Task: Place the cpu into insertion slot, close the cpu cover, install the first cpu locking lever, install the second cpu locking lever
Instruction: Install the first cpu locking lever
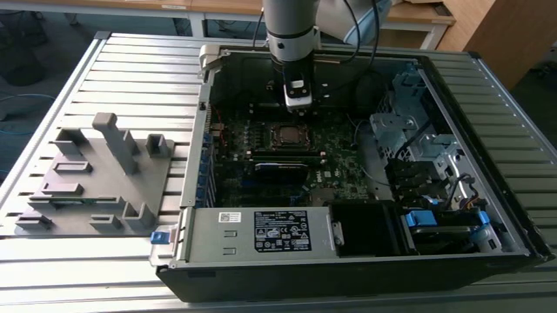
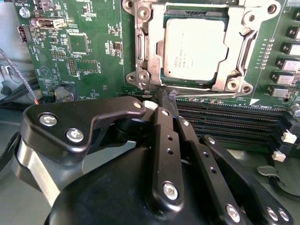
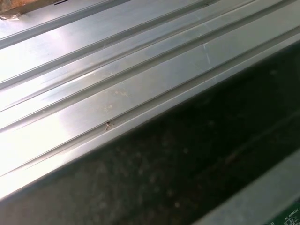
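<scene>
The cpu [image 2: 194, 47] lies flat in the insertion slot [image 2: 187, 80], its silvery face up. The cpu cover [image 2: 149, 51] lies down around it as a metal frame. A thin locking lever [image 2: 243, 47] runs along one side of the socket. My gripper [image 2: 163, 92] is shut, its black fingertips pressed together at the socket's near corner beside a thin wire end [image 2: 172, 93]. That wire is not pinched. In the exterior view my gripper [image 1: 299, 109] hangs just behind the cpu [image 1: 287, 135] inside the open computer case [image 1: 487, 215].
Long black memory slots [image 2: 225, 117] run beside the socket. A power supply [image 1: 261, 231] fills the case's front, a drive cage [image 1: 409, 130] the exterior view's right. A grey fixture [image 1: 96, 169] stands on the ribbed metal table [image 3: 117, 70] at the exterior view's left.
</scene>
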You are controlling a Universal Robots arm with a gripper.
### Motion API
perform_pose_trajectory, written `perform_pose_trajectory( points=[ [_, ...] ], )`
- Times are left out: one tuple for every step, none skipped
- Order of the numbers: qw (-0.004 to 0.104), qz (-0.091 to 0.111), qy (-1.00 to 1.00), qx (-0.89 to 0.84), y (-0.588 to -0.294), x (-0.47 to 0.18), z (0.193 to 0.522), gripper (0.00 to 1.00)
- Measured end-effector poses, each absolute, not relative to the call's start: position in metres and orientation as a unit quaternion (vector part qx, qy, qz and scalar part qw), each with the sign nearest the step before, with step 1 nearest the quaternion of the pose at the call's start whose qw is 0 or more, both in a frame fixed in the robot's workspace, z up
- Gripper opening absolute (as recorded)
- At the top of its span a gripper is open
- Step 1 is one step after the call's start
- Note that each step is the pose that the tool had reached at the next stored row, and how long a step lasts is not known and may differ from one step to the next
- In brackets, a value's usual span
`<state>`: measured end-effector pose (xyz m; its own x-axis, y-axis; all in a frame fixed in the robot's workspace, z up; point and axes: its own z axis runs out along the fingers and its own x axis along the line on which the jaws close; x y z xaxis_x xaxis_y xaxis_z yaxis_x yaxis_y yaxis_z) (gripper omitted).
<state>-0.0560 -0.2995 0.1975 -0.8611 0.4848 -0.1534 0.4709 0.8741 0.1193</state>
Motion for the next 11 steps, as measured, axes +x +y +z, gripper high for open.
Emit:
perform_pose_trajectory(
  points=[
    [0.09,0.039,0.964,0.248,-0.2995,-0.056,0.1975,0.1],
    [0.09,0.039,0.964,0.249,-0.2995,-0.0561,0.1975,0.1],
    [0.09,0.039,0.964,0.249,-0.2995,-0.0561,0.1975,0.1],
    [0.09,0.039,0.963,0.249,-0.2995,-0.0561,0.1976,0.1],
    [0.09,0.039,0.963,0.25,-0.2995,-0.0562,0.198,0.1],
    [0.09,0.039,0.963,0.25,-0.2995,-0.0562,0.1985,0.1],
    [0.09,0.039,0.963,0.25,-0.2995,-0.0562,0.199,0.1],
    [0.09,0.039,0.963,0.251,-0.2995,-0.0562,0.1996,0.1],
    [0.09,0.039,0.963,0.251,-0.2995,-0.0562,0.2002,0.1],
    [0.09,0.039,0.963,0.251,-0.2995,-0.0562,0.2008,0.1],
    [0.09,0.039,0.963,0.251,-0.2995,-0.0562,0.2015,0.1]
  ],
)
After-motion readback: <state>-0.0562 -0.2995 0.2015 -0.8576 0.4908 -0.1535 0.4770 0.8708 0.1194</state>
